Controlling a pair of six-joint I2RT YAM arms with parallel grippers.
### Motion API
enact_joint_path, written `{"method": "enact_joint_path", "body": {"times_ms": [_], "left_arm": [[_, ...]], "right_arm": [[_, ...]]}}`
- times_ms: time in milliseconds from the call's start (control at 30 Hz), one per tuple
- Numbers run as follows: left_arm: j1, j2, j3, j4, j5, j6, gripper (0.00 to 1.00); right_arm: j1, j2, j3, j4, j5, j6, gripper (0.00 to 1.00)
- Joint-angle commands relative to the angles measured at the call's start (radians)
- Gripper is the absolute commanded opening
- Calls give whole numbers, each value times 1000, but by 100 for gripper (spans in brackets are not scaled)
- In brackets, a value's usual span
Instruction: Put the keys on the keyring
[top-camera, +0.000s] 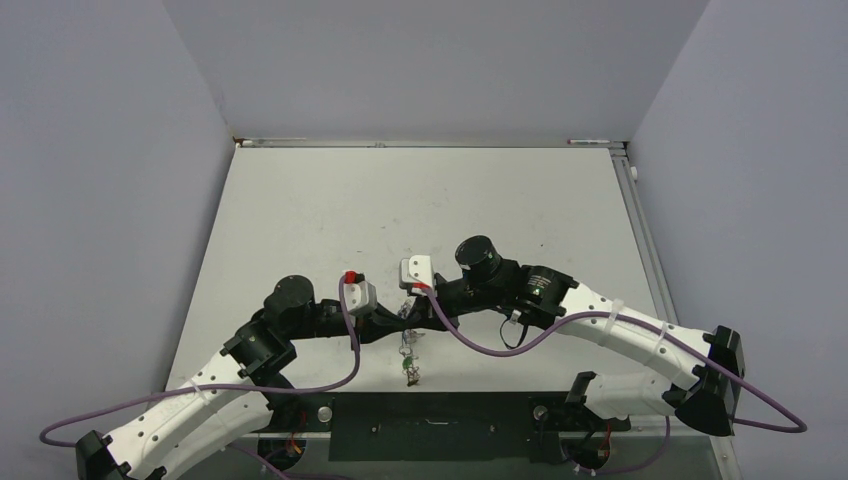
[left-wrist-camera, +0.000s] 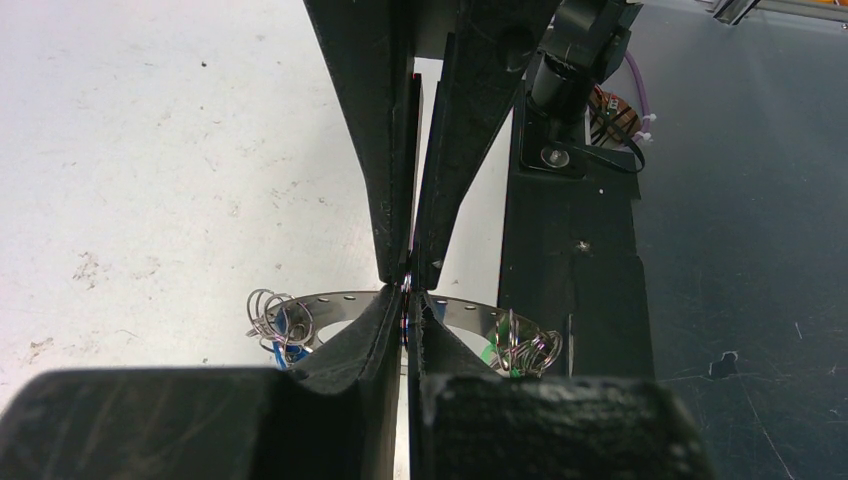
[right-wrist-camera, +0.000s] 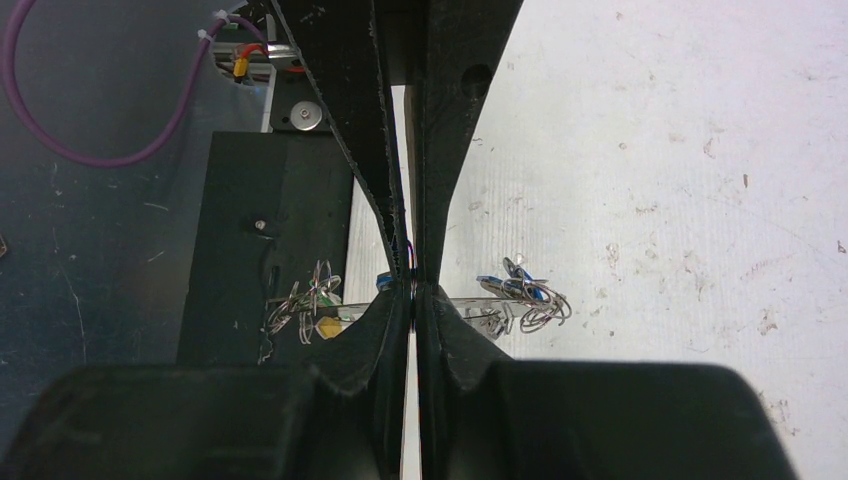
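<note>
Both arms were extended well above the table (top-camera: 400, 200) and bent inward. The left arm (top-camera: 250, 350) and the right arm (top-camera: 610, 320) were thus set wrist to wrist just ahead of the black mounting plate (top-camera: 440, 420) at the near edge. The two grippers were aligned head-on, fingertips almost in contact.

The left gripper (left-wrist-camera: 405, 298) was clenched. Its jaws were pressed together on the rim of the keyring (left-wrist-camera: 340, 300), whose flat grey band, pierced with small holes, emerged on either side of the fingertips.

The right gripper (right-wrist-camera: 412, 296) was likewise clenched, with its jaws closed at the same section of the rim. Whether the band itself or only a wire loop was pinched there could not be determined. A small blue piece (right-wrist-camera: 385, 280) was seen just beside its tips.

The keyring was located near the middle of the table's near edge, between the two wrists and beside the plate. It was raised well above the surface.

The keys (left-wrist-camera: 277, 322) were carried on the ring in bunches by thin wire loops. In the left wrist view, a bunch with a blue tag was seen on one side of the fingers and a bunch with a green tag (left-wrist-camera: 520, 345) on the other. In the right wrist view, green and yellow tags (right-wrist-camera: 322, 320) were noted toward the plate and blue tags (right-wrist-camera: 522, 290) toward the open table.
</note>
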Motion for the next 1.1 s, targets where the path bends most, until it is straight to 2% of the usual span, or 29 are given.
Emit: {"method": "enact_joint_path", "body": {"times_ms": [0,200,233,467,567,733,1067], "left_arm": [[-4,-16,59,71,-1,13,0],[-3,-43,52,79,-5,12,0],[-3,-51,49,85,-3,10,3],[2,-92,36,108,-1,10,53],[13,-102,37,108,-3,14,63],[36,-142,28,135,-14,5,61],[51,-116,12,189,38,-36,48]], "right_arm": [[8,8,22,44,-48,-5,5],[6,-12,8,92,-59,-1,5],[6,-22,1,105,-56,-1,5],[6,-95,-38,169,-8,9,5],[5,-116,-46,169,29,6,5],[5,-166,-70,214,65,9,5],[2,-241,-123,302,90,26,5]]}}
